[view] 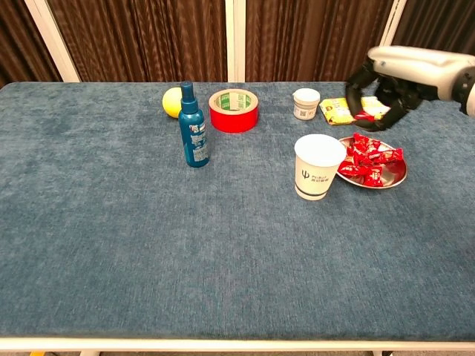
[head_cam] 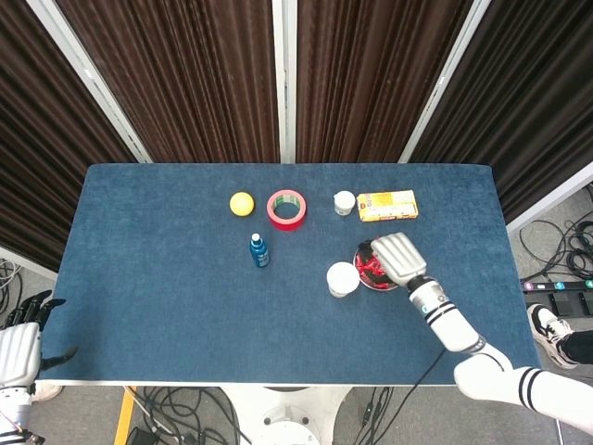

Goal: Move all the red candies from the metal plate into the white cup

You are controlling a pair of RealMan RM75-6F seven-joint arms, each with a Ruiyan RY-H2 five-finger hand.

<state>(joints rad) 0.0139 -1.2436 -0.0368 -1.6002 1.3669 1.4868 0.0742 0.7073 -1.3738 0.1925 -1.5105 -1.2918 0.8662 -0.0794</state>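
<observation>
The white cup (view: 318,166) (head_cam: 342,278) stands upright just left of the metal plate (view: 395,178). Several red candies (view: 369,157) (head_cam: 366,268) are piled on the plate. My right hand (view: 393,74) (head_cam: 394,257) hangs well above the plate, fingers curled down, pinching one red candy (view: 363,116). In the head view this hand covers most of the plate. My left hand (head_cam: 18,340) is off the table at the bottom left corner, fingers spread, holding nothing.
A blue spray bottle (view: 192,127) stands left of centre. Along the back are a yellow ball (view: 171,101), a red tape roll (view: 234,109), a small white jar (view: 306,103) and a yellow packet (view: 340,110).
</observation>
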